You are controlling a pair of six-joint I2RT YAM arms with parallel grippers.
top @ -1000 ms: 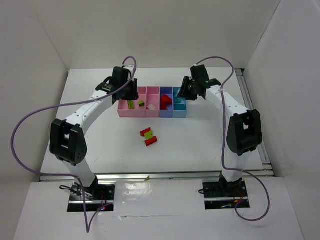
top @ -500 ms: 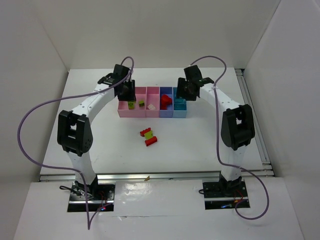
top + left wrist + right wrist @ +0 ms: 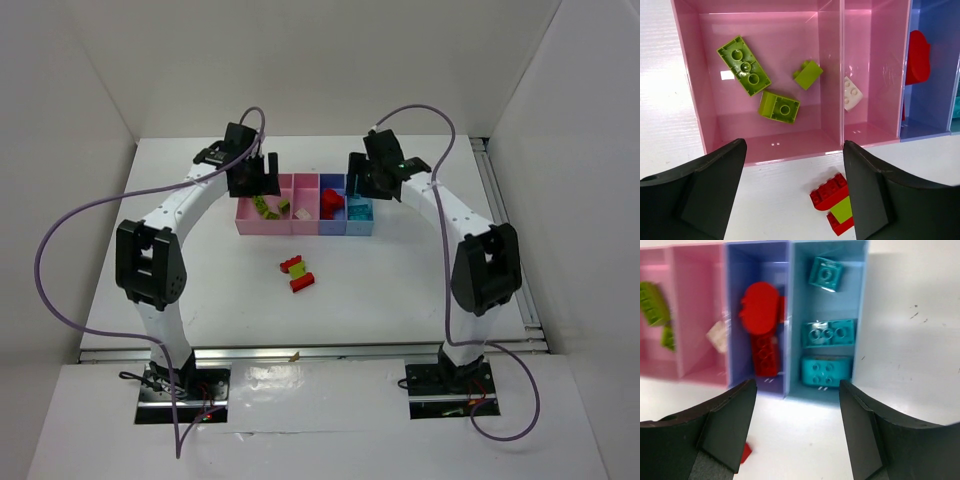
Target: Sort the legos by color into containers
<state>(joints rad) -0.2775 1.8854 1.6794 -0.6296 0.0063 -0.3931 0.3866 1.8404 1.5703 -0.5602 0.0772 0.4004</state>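
Observation:
The containers (image 3: 292,228) stand in a row at mid-table: two pink, one dark blue, one light blue. My left gripper (image 3: 794,150) hangs open and empty over the near edge of the left pink bin (image 3: 690,75), where three yellow-green legos (image 3: 744,66) lie. A whitish brick (image 3: 852,94) lies in the second pink bin. Red pieces (image 3: 760,307) fill the dark blue bin. My right gripper (image 3: 797,387) is open and empty before the light blue bin (image 3: 860,300), which holds three teal bricks (image 3: 829,332). On the table, two red bricks with a yellow-green one (image 3: 297,273) between them lie in front of the bins.
White walls close in the table on the left, back and right. A metal rail (image 3: 505,230) runs along the right edge. Purple cables (image 3: 60,240) loop from both arms over the sides of the table.
Both grippers have gone from shut to open above the bins. Another yellow-green brick now lies loose in the left pink bin. The right gripper has hardly shifted sideways.

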